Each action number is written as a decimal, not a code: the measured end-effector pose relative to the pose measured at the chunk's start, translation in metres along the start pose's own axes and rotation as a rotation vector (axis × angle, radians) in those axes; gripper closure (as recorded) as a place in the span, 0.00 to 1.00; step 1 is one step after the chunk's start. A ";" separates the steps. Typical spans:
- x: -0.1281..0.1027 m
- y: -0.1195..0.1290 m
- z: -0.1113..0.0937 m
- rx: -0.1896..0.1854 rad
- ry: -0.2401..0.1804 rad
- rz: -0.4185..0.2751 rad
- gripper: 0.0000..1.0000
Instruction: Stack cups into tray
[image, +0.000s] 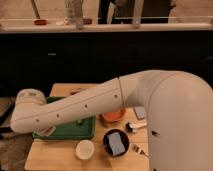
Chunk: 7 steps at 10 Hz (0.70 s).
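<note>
Camera view: the arm spans the table (50, 156) from right to left. The gripper (44, 131) sits at its far end, high over the left front corner of the tray (75, 131). Its state cannot be told because the forearm covers it. One cup (85, 149) stands upright on the table, outside the tray, just off its front right corner. From the gripper, the cup lies rightward and nearer the front edge. It is round, so no axis alignment should be needed.

Pale cup (85, 149) on table (55, 156) beside tray (86, 131); claw (46, 131) high over tray left edge.
</note>
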 end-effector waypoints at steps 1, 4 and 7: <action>0.006 -0.004 0.005 -0.019 0.005 -0.002 1.00; 0.017 -0.013 0.019 -0.063 0.009 -0.006 1.00; 0.035 -0.016 0.037 -0.104 0.000 0.011 1.00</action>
